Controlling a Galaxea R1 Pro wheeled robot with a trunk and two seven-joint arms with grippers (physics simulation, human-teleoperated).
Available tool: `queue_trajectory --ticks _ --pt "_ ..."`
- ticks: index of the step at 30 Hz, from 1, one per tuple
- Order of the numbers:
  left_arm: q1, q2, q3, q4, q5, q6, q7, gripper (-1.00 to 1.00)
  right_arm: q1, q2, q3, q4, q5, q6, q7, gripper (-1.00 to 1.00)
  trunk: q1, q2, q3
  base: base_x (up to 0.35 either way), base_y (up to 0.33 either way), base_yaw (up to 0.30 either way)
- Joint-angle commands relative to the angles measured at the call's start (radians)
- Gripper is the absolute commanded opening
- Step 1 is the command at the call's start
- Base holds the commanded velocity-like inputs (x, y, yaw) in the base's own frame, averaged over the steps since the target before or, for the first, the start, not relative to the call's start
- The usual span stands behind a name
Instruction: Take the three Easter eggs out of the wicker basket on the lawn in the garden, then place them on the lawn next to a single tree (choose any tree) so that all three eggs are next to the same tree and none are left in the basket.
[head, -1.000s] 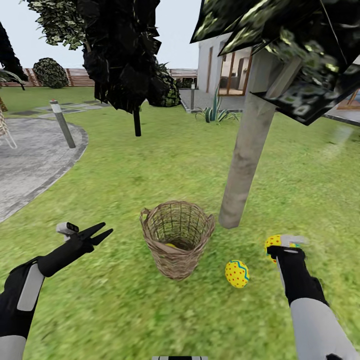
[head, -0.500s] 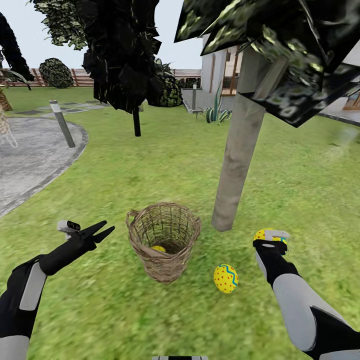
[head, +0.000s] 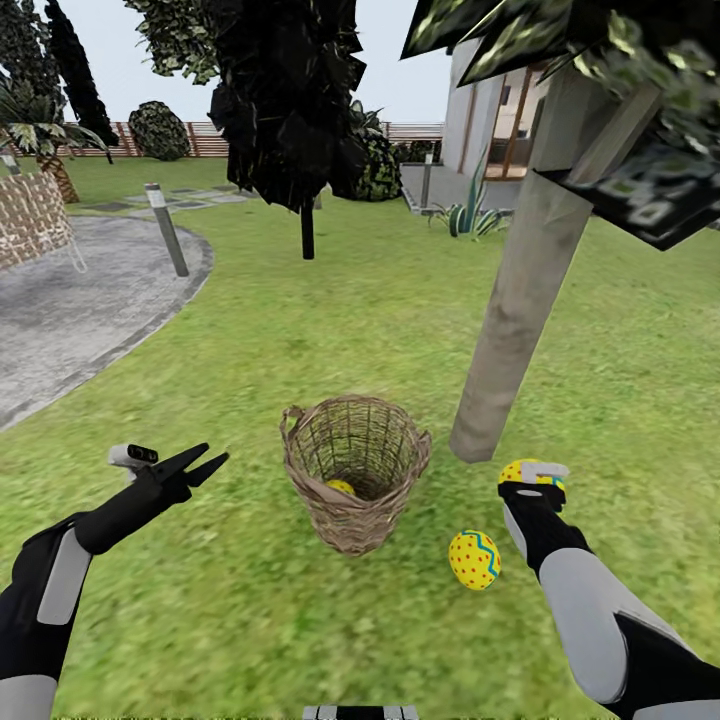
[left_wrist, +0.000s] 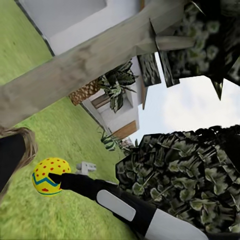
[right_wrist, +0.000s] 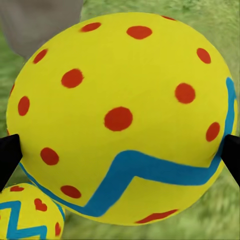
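The wicker basket (head: 355, 470) stands on the lawn (head: 300, 330) with one yellow Easter egg (head: 340, 487) lying in its bottom. A second egg (head: 474, 559) rests on the grass to the basket's right. My right gripper (head: 533, 480) is shut on the third egg (head: 530, 470), just above the grass beside the base of the pale tree trunk (head: 515, 300). The right wrist view shows that egg (right_wrist: 120, 115) between the black fingertips (right_wrist: 7, 155), with the lying egg (right_wrist: 25, 217) below it. My left gripper (head: 205, 463) hovers open left of the basket, holding nothing.
A grey paved path (head: 70, 300) curves at the left with a short bollard (head: 166, 230) at its edge. A thin black-trunked tree (head: 306, 220) stands behind the basket. A house (head: 500, 120) and spiky plants (head: 470, 215) lie at the back right. Low branches hang overhead.
The head view has shifted, sliding the scene sideways. My right gripper with its egg has moved a little toward the trunk's base. The left arm, basket and lying egg have stayed put.
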Motion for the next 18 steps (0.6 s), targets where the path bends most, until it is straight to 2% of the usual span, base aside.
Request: queue_trajectory --ticks 1,9,13,18 --pt "-0.001 0.0 0.0 0.0 0.003 0.008 -0.001 1.0 -0.001 0.0 -0.004 -0.001 0.01 0.007 -0.001 -1.0 0.0 -0.001 -0.005 0.0 0.0 0.002" --pt "-0.001 0.001 0.002 0.003 0.002 0.009 -0.001 1.0 -0.001 -0.006 -0.005 0.0 0.008 0.018 -0.008 -1.0 0.004 -0.002 -0.036 0.0 0.0 0.0" --pt "-0.001 0.001 0.002 0.003 0.002 0.009 -0.001 1.0 -0.001 -0.01 -0.005 0.0 0.006 0.138 -0.002 -1.0 0.006 -0.003 -0.051 0.0 0.0 0.0" --pt "0.0 0.001 0.002 0.004 0.002 0.009 -0.001 1.0 -0.017 -0.016 -0.007 0.023 0.003 0.155 -0.001 -1.0 0.008 -0.005 -0.071 0.0 0.0 0.0"
